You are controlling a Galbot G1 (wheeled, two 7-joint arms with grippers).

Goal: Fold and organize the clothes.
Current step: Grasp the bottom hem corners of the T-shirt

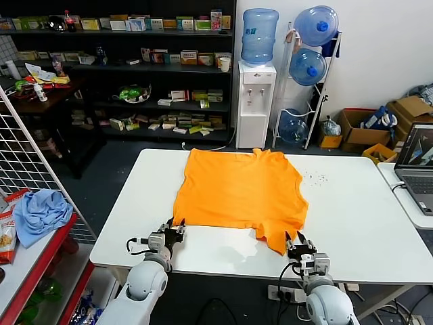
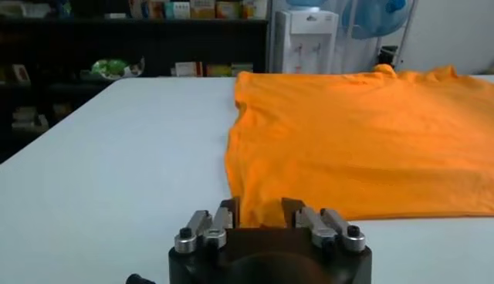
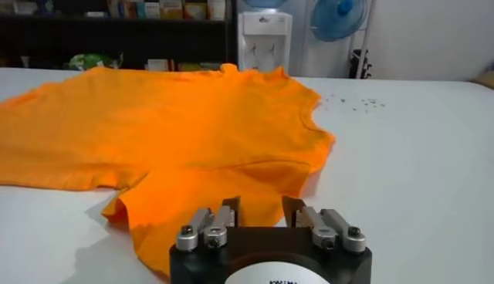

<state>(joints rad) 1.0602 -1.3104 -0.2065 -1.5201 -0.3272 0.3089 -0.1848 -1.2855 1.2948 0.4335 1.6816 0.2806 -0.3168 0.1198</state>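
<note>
The orange T-shirt (image 1: 237, 186) lies flat on the white table (image 1: 352, 217), collar towards the right; no print shows. My left gripper (image 1: 177, 227) is at the shirt's near left corner, open, with the cloth's corner between its fingers in the left wrist view (image 2: 261, 212). My right gripper (image 1: 295, 238) is at the near right, where a flap of the shirt (image 3: 193, 131) hangs towards the table's front. It is open, with the flap's edge between its fingers in the right wrist view (image 3: 261, 210).
A laptop (image 1: 418, 162) sits on a side table at the right. A light blue cloth (image 1: 40, 213) lies on a red shelf at the left, in front of a wire grid. Small dark specks (image 1: 314, 178) dot the table. A water dispenser (image 1: 256, 101) and shelves stand behind.
</note>
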